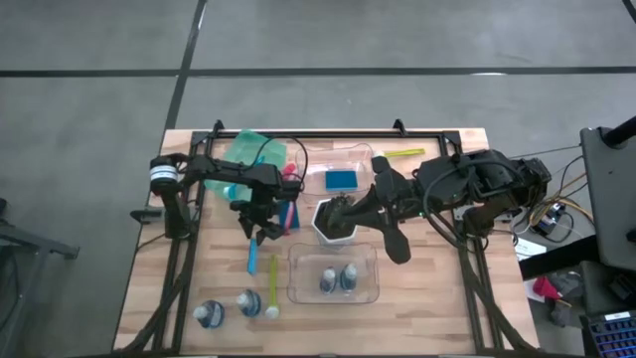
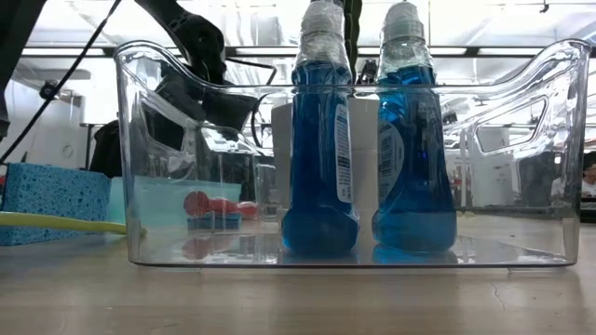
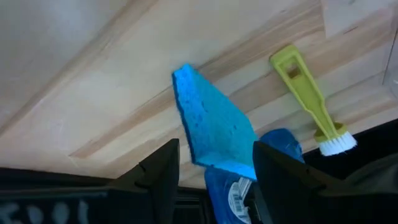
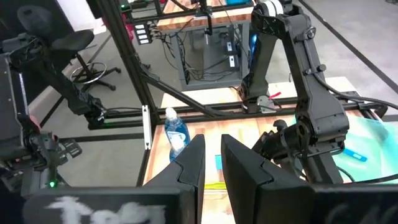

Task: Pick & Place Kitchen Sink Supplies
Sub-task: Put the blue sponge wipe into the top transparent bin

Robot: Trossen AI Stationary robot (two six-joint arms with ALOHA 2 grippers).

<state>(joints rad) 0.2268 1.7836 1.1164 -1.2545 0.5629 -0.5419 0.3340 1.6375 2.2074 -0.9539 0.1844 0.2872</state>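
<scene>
A flat blue sponge [image 3: 214,127] sits on the wooden table [image 1: 437,278], left of centre, also seen as the blue sponge [image 1: 252,257] from above. My left gripper [image 3: 216,171] is over it, slanting down, open, one finger on each side of the sponge's near end. A yellow brush [image 3: 306,93] and a blue bottle [image 3: 280,142] lie just beyond. My right gripper [image 4: 212,163] hangs high above the white pot [image 1: 336,221], nearly shut and holding nothing. My left gripper has a finger [image 3: 163,171] on each side of the sponge's near end [image 3: 217,158], coming from above on a slant. Its other finger [image 3: 273,171] stands right at the sponge's edge. Whether either finger touches the sponge I cannot tell.
A clear bin [image 1: 370,290] near the front holds two blue bottles [image 2: 321,149]. Another clear bin [image 1: 363,159] at the back holds a sponge [image 1: 341,180]. A green tray [image 1: 250,151] is at the back left, and two bottles [image 1: 209,316] stand at the front left.
</scene>
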